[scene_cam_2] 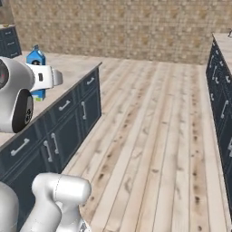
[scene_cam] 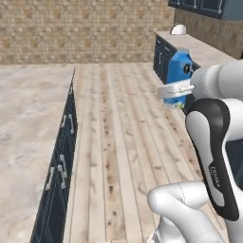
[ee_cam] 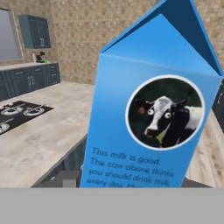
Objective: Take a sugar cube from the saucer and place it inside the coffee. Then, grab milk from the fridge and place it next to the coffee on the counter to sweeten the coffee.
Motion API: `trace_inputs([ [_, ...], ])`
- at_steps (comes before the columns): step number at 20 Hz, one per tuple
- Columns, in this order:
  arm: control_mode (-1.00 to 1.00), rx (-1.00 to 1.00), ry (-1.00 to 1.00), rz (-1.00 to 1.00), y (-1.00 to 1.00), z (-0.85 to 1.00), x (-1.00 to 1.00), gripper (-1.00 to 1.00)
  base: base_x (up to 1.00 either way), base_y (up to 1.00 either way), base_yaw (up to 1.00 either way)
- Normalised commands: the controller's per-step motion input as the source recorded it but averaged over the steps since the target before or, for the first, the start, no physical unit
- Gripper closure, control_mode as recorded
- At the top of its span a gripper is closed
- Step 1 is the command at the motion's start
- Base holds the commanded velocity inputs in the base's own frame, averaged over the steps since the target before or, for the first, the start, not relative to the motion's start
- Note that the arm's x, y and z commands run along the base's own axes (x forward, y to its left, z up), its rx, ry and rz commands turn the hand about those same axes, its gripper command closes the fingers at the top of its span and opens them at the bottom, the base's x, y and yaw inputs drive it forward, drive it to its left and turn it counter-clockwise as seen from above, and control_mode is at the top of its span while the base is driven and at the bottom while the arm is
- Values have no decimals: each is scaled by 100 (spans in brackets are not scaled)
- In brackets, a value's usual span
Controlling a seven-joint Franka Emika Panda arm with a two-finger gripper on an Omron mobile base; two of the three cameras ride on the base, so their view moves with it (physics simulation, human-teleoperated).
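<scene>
The milk [ee_cam: 153,113] is a tall blue carton with a gabled top and a round cow picture, very close in the hand view. It is carried off the ground at the end of the arm, over the wooden floor [scene_cam: 123,137]. My gripper [scene_cam: 182,96] is shut on the milk [scene_cam: 181,68]. Its fingers are hidden behind the carton. In the right base view the milk [scene_cam_2: 36,59] shows behind the white hand, with the gripper [scene_cam_2: 42,85] around its lower part. On the far counter [ee_cam: 26,66] a tiny green spot [ee_cam: 45,61], perhaps the coffee, sits beside a coffee machine [ee_cam: 38,56].
The island top [scene_cam: 23,118] with dark blue cabinets lies to my left, and its black hob [ee_cam: 22,111] shows in the hand view. More blue cabinets under a stone top [scene_cam: 190,45] stand ahead on the right. A tan tiled wall [scene_cam_2: 127,27] closes the far end.
</scene>
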Motion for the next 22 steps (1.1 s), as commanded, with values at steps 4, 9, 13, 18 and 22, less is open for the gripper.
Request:
trace_inputs([
  [4, 100, 0, 0, 0, 0, 0, 0, 100, 100, -39, 11],
  [9, 100, 0, 0, 0, 0, 0, 0, 100, 100, -40, 12],
  [13, 100, 0, 0, 0, 0, 0, 0, 100, 100, -47, 12],
  [18, 100, 0, 0, 0, 0, 0, 0, 100, 100, -58, 10],
  [22, 100, 0, 0, 0, 0, 0, 0, 100, 100, -53, 10],
])
